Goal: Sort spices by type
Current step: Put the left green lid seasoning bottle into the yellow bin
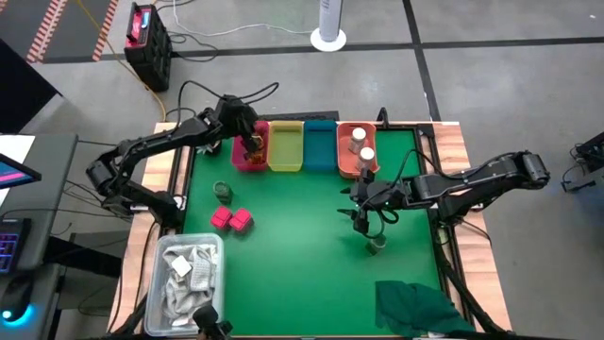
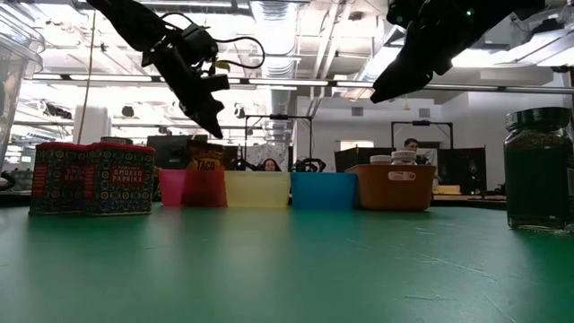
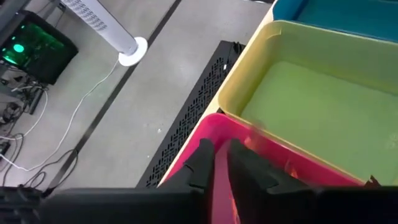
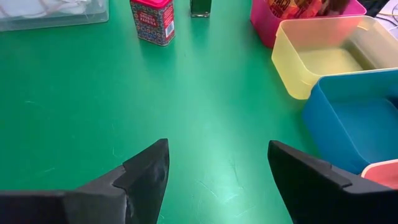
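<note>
Four bins stand in a row at the table's far edge: pink bin [image 1: 248, 151], yellow bin [image 1: 286, 146], blue bin [image 1: 319, 146], orange bin [image 1: 353, 149]. The left gripper [image 1: 253, 144], fingers nearly closed with nothing visibly held, hangs over the pink bin holding sachets [image 4: 298, 7]. The right gripper [image 1: 361, 213], open and empty, hovers mid-table by a green jar [image 1: 377, 243]. Two pink packets [image 1: 231, 220] lie left.

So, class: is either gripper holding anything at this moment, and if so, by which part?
Nothing is held. The right gripper hangs open above bare green mat. The left gripper, over the pink bin, has its fingers nearly together with nothing visible between them.
</note>
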Tool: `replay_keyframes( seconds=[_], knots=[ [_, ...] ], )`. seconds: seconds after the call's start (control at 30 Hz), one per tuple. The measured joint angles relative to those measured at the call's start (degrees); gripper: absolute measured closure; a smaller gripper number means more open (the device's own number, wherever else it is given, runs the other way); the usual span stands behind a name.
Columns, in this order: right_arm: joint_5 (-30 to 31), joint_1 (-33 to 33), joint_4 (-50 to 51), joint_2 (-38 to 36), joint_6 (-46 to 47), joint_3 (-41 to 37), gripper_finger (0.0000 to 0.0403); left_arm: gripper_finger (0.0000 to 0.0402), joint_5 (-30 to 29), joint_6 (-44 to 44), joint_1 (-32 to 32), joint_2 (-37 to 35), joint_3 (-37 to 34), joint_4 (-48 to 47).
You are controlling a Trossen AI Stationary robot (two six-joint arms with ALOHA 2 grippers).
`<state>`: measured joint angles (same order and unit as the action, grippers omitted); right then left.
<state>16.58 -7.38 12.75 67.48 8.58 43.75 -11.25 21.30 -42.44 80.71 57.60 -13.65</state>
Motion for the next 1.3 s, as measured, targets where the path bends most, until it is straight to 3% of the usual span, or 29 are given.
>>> replay_keyframes(
  seconds=[0.3, 0.6, 0.73, 0.83, 0.93, 1.07, 1.3],
  knots=[
    [0.0, 0.0, -0.1, 0.0, 0.0, 0.0, 0.0104, 0.0287, -0.1, 0.9, 0.0, 0.0, 0.0, -1.5],
    [0.1, 0.1, -0.1, 0.0, 0.0, 0.0, 0.0104, 0.0281, -2.9, 3.9, 0.3, -4.2, 0.0, 4.5],
    [0.3, 1.0, 0.0, 0.0, -0.6, 0.0, 0.0104, 0.0281, 3.4, 4.6, 2.4, -9.5, 0.1, 3.3],
    [0.5, 2.3, 0.0, 0.0, -1.5, 0.0, 0.0104, 0.0284, 5.4, 4.1, 6.3, -12.6, 0.1, -2.3],
    [0.5, 4.0, 0.0, 0.0, -2.8, 0.0, 0.0104, 0.0288, 2.2, 1.0, 11.4, -13.8, 0.4, -11.8],
    [0.2, 6.1, -0.2, 0.0, -3.9, 0.0, 0.0104, 0.0288, -1.1, -10.3, 17.3, -13.1, 2.8, -24.1],
    [-0.1, 7.4, 0.7, 0.0, -4.1, 0.1, 0.0104, 0.0267, 0.5, -27.7, 22.9, -13.1, 7.2, -42.7]
  ],
)
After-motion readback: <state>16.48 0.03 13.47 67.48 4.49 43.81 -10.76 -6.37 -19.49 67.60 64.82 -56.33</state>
